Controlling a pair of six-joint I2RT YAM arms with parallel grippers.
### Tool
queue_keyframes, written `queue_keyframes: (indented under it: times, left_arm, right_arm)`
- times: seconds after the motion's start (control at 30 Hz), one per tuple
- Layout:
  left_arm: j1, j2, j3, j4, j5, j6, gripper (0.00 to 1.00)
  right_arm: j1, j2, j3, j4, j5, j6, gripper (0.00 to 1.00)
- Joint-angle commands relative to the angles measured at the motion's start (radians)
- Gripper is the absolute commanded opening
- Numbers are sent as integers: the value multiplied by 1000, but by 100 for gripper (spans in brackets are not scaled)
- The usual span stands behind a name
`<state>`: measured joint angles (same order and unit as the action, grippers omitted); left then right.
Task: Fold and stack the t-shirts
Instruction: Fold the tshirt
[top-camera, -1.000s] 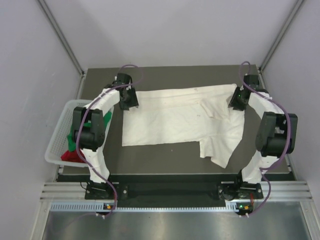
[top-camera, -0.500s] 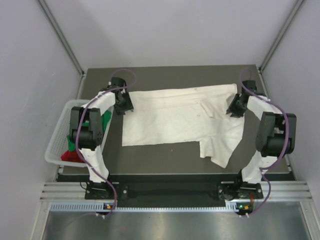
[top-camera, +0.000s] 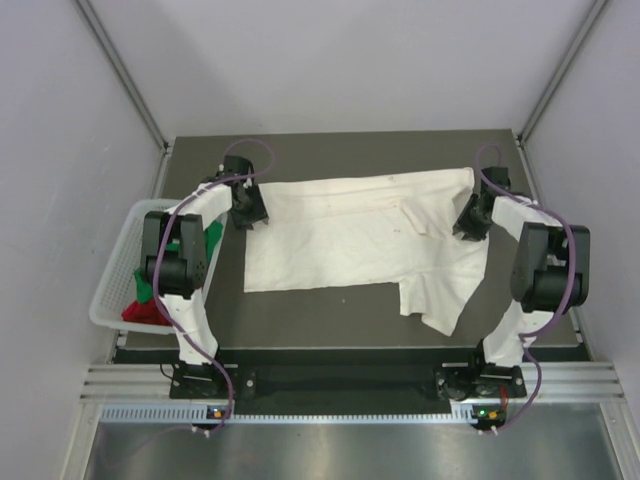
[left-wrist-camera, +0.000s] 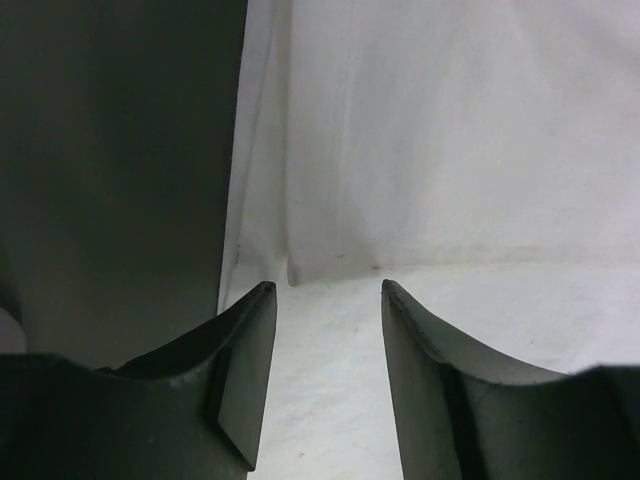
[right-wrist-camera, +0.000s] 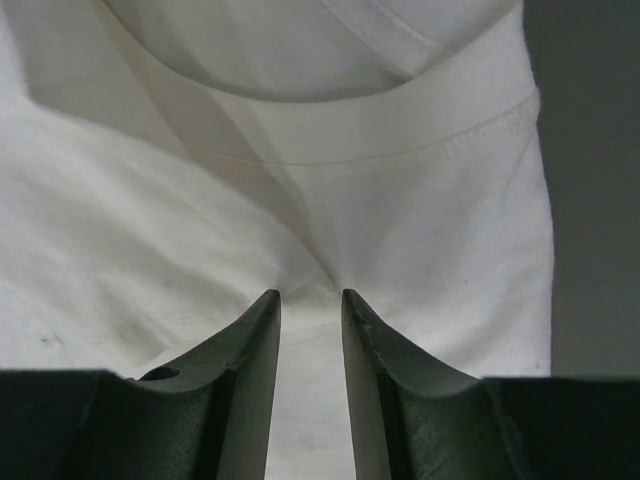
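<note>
The cream-white t-shirt (top-camera: 340, 235) lies spread on the dark table, with one sleeve hanging toward the front right. My left gripper (top-camera: 247, 208) is at its far left corner. In the left wrist view the gripper (left-wrist-camera: 327, 288) is open, jaws apart over the cloth (left-wrist-camera: 450, 150) by its edge. My right gripper (top-camera: 468, 218) is at the shirt's far right part. In the right wrist view the gripper (right-wrist-camera: 310, 293) has its jaws close together, with cloth (right-wrist-camera: 300, 180) puckered between the tips. The green t-shirt (top-camera: 212, 238) and red t-shirt (top-camera: 145, 315) lie in the basket.
A white plastic mesh basket (top-camera: 112, 290) stands on the table's left end, beside my left arm. Grey walls close in on the left, back and right. The dark table (top-camera: 330, 310) shows in front of the shirt.
My left gripper has shifted a little left to the shirt's corner edge. My right gripper has moved slightly nearer and inward, and the shirt's far right corner now shows behind it.
</note>
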<state>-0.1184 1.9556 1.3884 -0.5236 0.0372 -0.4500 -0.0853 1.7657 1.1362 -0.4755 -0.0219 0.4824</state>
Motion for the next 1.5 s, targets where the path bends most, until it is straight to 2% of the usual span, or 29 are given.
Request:
queue_keyframes:
  times: [0.0,0.23,0.37,0.4,0.53,0.63,0.67,0.77,0.8,1.07,1.27,1.47]
  left_arm:
    - [-3,3,0,40,4,2,51]
    - [-4,12,6,33,-20,2,47]
    - [-3,12,11,31,-28,-4,45]
    - [-3,17,14,30,-28,-1,45]
    - [-3,40,53,8,-80,1,39]
    - [-3,52,69,7,-82,7,30]
    - [-3,54,70,7,-83,5,23]
    - [-3,55,73,11,-83,-3,9]
    - [-4,57,75,11,-88,-3,0]
    - [-3,57,95,4,-99,-26,0]
    - [-3,80,202,-52,-115,-33,0]
    - [-3,112,317,-87,-149,-44,0]
  right_arm:
    - [13,20,-10,48,16,7,32]
    - [13,34,-35,74,42,18,28]
    - [13,41,-41,84,45,19,10]
    - [13,40,-41,84,48,16,2]
    - [13,29,-44,86,60,13,0]
    - [13,18,-43,86,60,9,0]
    - [13,15,-42,84,59,8,0]
    - [12,6,-33,77,56,4,0]
    - [12,5,-32,75,54,5,0]
    - [13,-14,-10,63,42,-11,0]
    - [4,-20,82,25,51,-36,0]
    - [-5,-11,195,23,-4,-57,0]
